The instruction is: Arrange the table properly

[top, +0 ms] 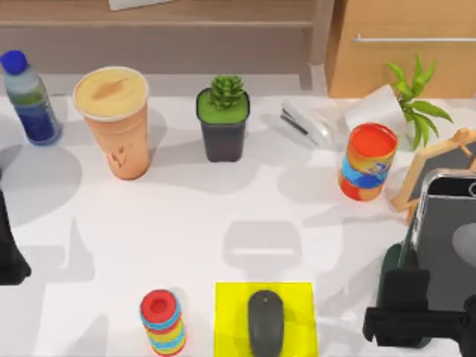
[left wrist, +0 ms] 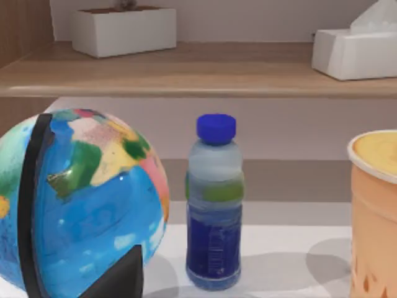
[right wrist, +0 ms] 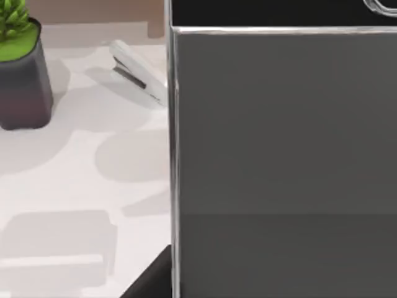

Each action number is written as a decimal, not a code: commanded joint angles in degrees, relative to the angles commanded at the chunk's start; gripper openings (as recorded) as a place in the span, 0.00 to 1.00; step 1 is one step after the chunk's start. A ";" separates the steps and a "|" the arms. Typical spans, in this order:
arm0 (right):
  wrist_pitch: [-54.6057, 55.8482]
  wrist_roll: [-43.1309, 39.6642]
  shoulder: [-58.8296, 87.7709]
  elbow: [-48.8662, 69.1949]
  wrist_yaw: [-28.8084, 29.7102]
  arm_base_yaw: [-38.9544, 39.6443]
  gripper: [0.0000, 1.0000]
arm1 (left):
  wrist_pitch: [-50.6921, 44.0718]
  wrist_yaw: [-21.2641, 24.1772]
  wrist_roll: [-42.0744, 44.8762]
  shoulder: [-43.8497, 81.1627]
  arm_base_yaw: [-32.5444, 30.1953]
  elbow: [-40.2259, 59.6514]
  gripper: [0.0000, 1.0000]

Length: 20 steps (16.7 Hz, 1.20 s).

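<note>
Clamped on a dark phone (top: 446, 245) with a silver rim, right gripper (top: 405, 316) at the near right corner of the table (top: 223, 216); one dark finger (right wrist: 152, 279) against the phone's edge in the right wrist view, the slab held close before that camera. Just behind the phone, a wooden stand (top: 439, 160), and left of the stand an orange, blue and yellow can (top: 367, 162) upright on the white top. Farther back, a leafy green plant (top: 413, 97) in a white pot, a white stapler (top: 305, 123) lying beside it, and a succulent (top: 223, 119) in a dark square pot near the middle. Toward the left, a tall orange cup (top: 115, 123) with a foamy top and a blue-capped bottle (top: 28, 100), both upright. At the near edge, a yellow mat (top: 230, 320) with a dark mouse (top: 265, 323) lying on it, and beside it, apart, a striped can with a red top (top: 162, 321). Left gripper (top: 9, 260) at the table's left edge, grip impossible to tell; in the left wrist view a globe (left wrist: 80, 205) close up, next to the bottle and the cup. Wide, white, spread under everything, with a wooden shelf (top: 149, 30) behind.
</note>
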 joint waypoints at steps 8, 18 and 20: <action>7.67 -9.22 0.07 -2.22 0.82 -1.39 0.00 | 0.00 0.00 0.00 0.00 0.00 0.00 1.00; 27.72 -17.27 3.88 -10.05 -1.98 -21.11 0.00 | 0.00 0.00 0.00 0.00 0.00 0.00 1.00; 27.72 -17.27 3.88 -10.05 -1.98 -21.11 0.00 | 0.00 0.00 0.00 0.00 0.00 0.00 1.00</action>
